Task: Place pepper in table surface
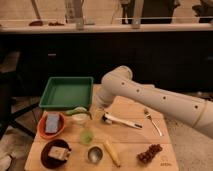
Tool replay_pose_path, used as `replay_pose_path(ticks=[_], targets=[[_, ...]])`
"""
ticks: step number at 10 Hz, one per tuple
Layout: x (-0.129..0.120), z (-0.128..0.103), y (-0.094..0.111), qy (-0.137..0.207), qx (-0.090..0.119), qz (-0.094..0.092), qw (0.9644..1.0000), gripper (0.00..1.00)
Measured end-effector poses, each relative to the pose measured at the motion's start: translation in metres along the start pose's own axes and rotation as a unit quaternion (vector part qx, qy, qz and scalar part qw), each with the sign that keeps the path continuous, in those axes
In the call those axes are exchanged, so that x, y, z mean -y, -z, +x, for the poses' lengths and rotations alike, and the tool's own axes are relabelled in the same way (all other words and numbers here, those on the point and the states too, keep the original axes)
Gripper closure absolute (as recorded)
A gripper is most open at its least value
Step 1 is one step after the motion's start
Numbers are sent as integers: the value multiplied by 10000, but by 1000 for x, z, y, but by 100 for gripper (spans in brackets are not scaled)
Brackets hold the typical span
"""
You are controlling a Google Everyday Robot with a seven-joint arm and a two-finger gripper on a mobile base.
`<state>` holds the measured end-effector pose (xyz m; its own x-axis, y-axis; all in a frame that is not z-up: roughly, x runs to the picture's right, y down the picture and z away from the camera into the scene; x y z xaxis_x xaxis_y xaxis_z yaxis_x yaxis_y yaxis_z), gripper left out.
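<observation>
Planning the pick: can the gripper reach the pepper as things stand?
Probably yes. The gripper hangs just right of the pepper, which lies exposed on the white cup; nothing stands between them.

Dim room, with a warm brownish cast over everything. The brightest band runs along the top, behind the rail (pixel 105 26), and it is pale and washed out. Below it the wall (pixel 165 55) goes nearly black, with no detail at all. Light falls from above onto the desk (pixel 167 145), which glows a soft tan, and onto the arm (pixel 155 97), cream on its upper side and darker underneath. The gripper (pixel 101 112), low near the desk's middle by the front right corner of the tray (pixel 65 93), sits in the arm's shade. Shadows on the desk are faint and short. The whole view is soft and grainy, and small things along the desk's front edge smear. The left edge sinks into murk.
</observation>
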<state>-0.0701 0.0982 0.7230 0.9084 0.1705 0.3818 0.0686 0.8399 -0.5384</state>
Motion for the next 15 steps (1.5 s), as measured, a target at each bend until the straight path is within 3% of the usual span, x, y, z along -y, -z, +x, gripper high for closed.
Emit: replay_pose_path(ticks=[4,8,15], targets=[[9,-39,-24,413,0,-104,9991,20],[16,-52,-47,617,-23,-281,9977,20],[24,-53,-77,721,-119,-592,9956,23]])
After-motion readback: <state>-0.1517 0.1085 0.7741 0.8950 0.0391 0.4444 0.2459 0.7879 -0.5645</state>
